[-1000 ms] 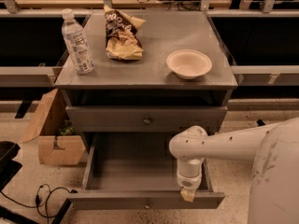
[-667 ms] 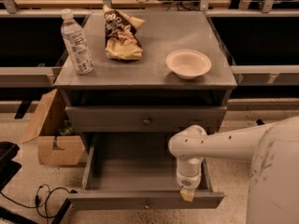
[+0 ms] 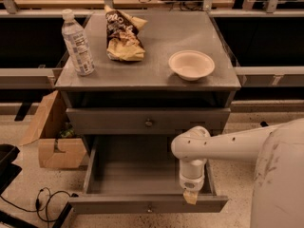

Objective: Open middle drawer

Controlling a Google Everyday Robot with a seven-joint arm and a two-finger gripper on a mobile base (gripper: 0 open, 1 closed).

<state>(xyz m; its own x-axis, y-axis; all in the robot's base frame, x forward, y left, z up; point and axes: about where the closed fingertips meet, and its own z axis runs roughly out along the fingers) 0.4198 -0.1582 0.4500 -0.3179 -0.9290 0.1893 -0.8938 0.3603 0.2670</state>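
The middle drawer [image 3: 118, 204] is a grey flat-fronted drawer with a small brass knob [image 3: 149, 207]. It stands pulled far out of the grey cabinet, and its inside shows bare. My gripper [image 3: 191, 196] points down at a slight tilt on the white arm, over the drawer's front right corner, just behind the front panel. Above it a shorter grey drawer [image 3: 109, 121] with its own knob is shut. A lower drawer is hidden beneath the open one.
On the cabinet top [image 3: 156, 37] stand a water bottle [image 3: 77, 43], a chip bag [image 3: 122, 33] and a white bowl [image 3: 191, 64]. A cardboard box [image 3: 51, 137] sits on the floor at the left, with a black cable [image 3: 45, 198] in front of it.
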